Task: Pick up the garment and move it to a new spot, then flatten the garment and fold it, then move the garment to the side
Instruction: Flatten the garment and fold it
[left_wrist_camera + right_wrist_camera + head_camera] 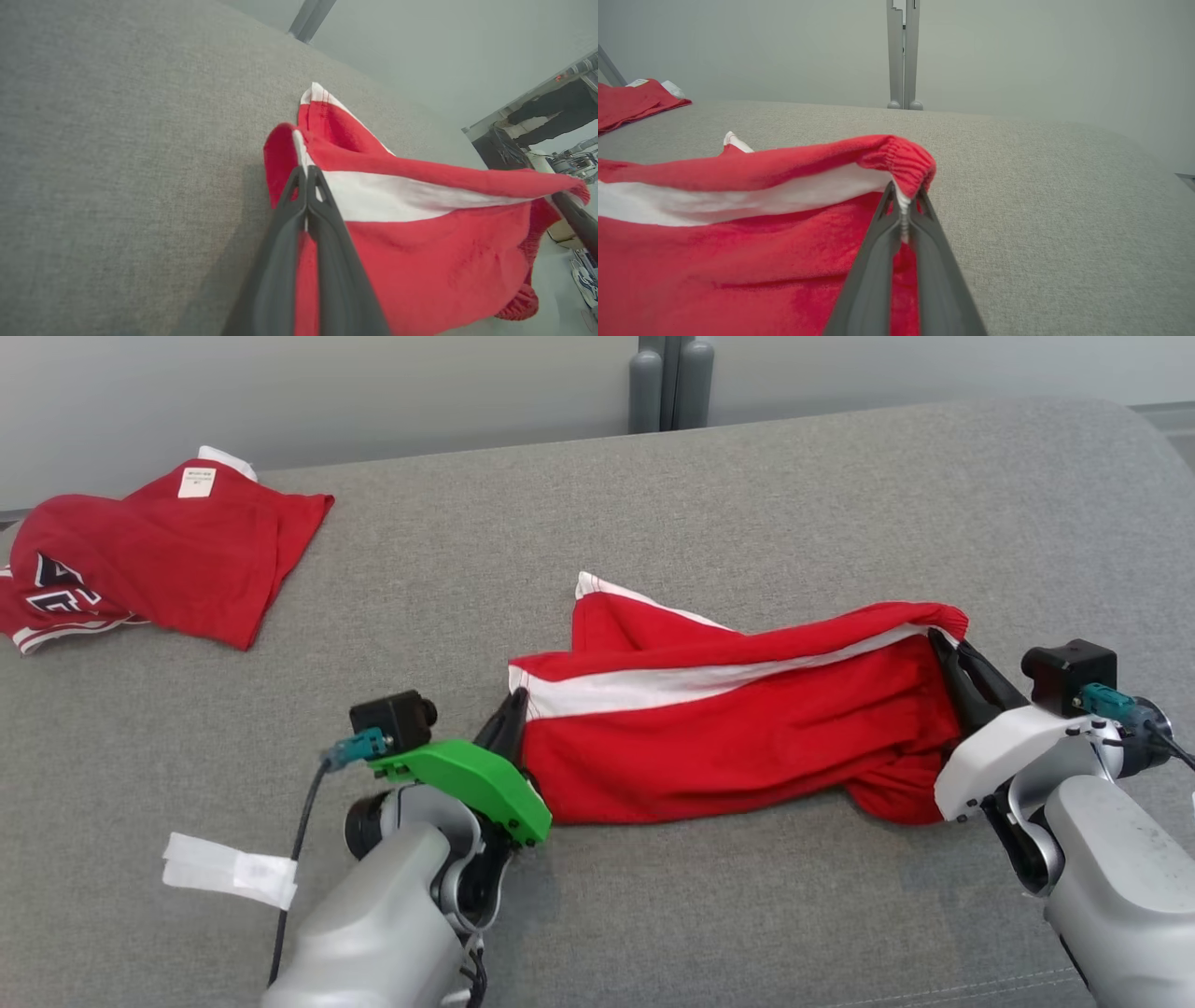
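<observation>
A red garment with a white side stripe (728, 737) hangs stretched between my two grippers just above the grey cushion (747, 504). My left gripper (516, 702) is shut on its left end, at the stripe's hem; the left wrist view shows the pinch (306, 175) with cloth (420, 242) trailing away to the right. My right gripper (941, 644) is shut on the elastic waistband at the right end; in the right wrist view the fingertips (903, 196) clamp the gathered band of the garment (738, 261). A loose leg flap pokes up behind.
A second red garment (149, 560) with a white label lies crumpled at the cushion's far left. A white paper strip (229, 870) lies near my left forearm. Grey posts (670, 383) stand behind the cushion's back edge. A person's dark legs (551, 109) show beyond the cushion's end.
</observation>
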{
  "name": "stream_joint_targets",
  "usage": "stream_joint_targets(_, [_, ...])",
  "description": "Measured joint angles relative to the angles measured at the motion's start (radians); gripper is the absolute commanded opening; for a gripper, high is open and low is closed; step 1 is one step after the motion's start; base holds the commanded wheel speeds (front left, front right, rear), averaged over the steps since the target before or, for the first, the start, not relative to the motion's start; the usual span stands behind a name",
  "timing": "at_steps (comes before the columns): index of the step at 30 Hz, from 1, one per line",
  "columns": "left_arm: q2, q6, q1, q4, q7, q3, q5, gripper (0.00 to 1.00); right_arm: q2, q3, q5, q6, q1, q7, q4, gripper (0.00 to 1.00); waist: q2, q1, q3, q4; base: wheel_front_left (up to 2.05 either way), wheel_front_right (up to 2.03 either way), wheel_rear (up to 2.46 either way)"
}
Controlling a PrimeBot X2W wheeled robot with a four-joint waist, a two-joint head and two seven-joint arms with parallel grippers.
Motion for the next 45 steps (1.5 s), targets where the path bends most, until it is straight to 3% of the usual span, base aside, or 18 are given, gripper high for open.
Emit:
stream_joint_targets(6, [0.034, -0.018, 0.035, -0.146, -0.002, 0.194, 0.155, 0.0, -0.047, 0.026, 0.129, 0.0, 0.032, 0.045, -0.114, 0.0, 0.0, 0.0, -0.028, 0.001, 0.0, 0.0, 0.0])
stream_joint_targets(13, [0.048, -0.022, 0.154, -0.385, -0.003, 0.353, 0.305, 0.0, -0.123, 0.029, 0.262, 0.0, 0.1, 0.13, -0.352, 0.0, 0.0, 0.0, -0.081, -0.002, 0.0, 0.0, 0.0])
stream_joint_targets(22, [0.087, 0.006, 0.235, -0.713, -0.003, 0.437, 0.401, 0.0, -0.176, -0.079, 0.349, 0.0, 0.189, 0.255, -0.69, 0.0, 0.0, 0.0, -0.16, -0.013, 0.0, 0.0, 0.0])
stream_joint_targets(28, [0.141, 0.043, 0.188, -0.873, 0.054, 0.456, 0.425, 0.0, -0.16, -0.151, 0.339, 0.0, 0.189, 0.343, -0.801, 0.0, 0.0, 0.0, -0.186, -0.02, 0.0, 0.0, 0.0])
stream_joint_targets(32, [0.174, 0.057, 0.108, -0.899, 0.121, 0.456, 0.446, 0.0, -0.13, -0.151, 0.311, 0.0, 0.13, 0.392, -0.795, 0.0, 0.0, 0.0, -0.18, -0.018, 0.0, 0.0, 0.0])
stream_joint_targets(36, [0.191, 0.058, -0.001, -0.836, 0.178, 0.449, 0.463, 0.0, -0.098, -0.117, 0.271, 0.0, 0.037, 0.419, -0.712, 0.0, 0.0, 0.0, -0.161, -0.014, 0.0, 0.0, 0.0])
stream_joint_targets(40, [0.193, 0.045, -0.147, -0.686, 0.222, 0.433, 0.486, 0.0, -0.056, -0.067, 0.21, 0.0, -0.139, 0.399, -0.509, 0.0, 0.0, 0.0, -0.119, -0.009, 0.0, 0.0, 0.0])
stream_joint_targets(45, [0.192, 0.027, -0.37, -0.477, 0.21, 0.43, 0.543, 0.0, 0.015, 0.006, 0.12, 0.0, -0.425, 0.284, -0.243, 0.0, 0.0, 0.0, -0.036, -0.003, 0.0, 0.0, 0.0])
